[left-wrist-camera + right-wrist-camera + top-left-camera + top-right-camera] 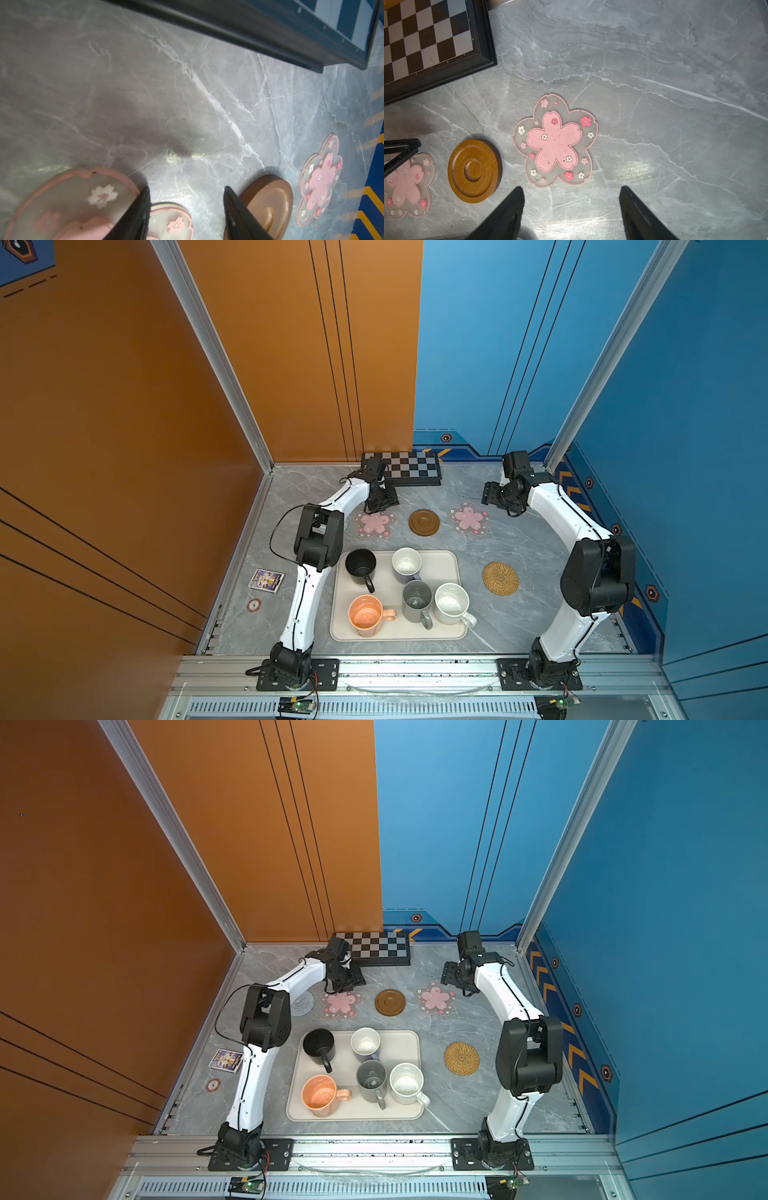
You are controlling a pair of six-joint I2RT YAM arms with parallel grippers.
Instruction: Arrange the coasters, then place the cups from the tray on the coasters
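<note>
My left fingers [135, 215] stand partly apart, empty, over the edge of the pink flower coaster [374, 524] beyond the tray's [442, 568] far left corner. My right fingers [506, 209] gape wider, also empty, by the second flower coaster [468, 518] beyond the tray's far right. The wooden coaster [424, 522] lies between those; the rattan coaster [500, 578] sits right of the tray. All five cups [360, 566] stand on the tray.

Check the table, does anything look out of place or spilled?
The woven coaster lies alone beside the tray, out of line with the wooden coaster and pink flower coasters farther back. Nothing looks spilled; the cups stand upright.
</note>
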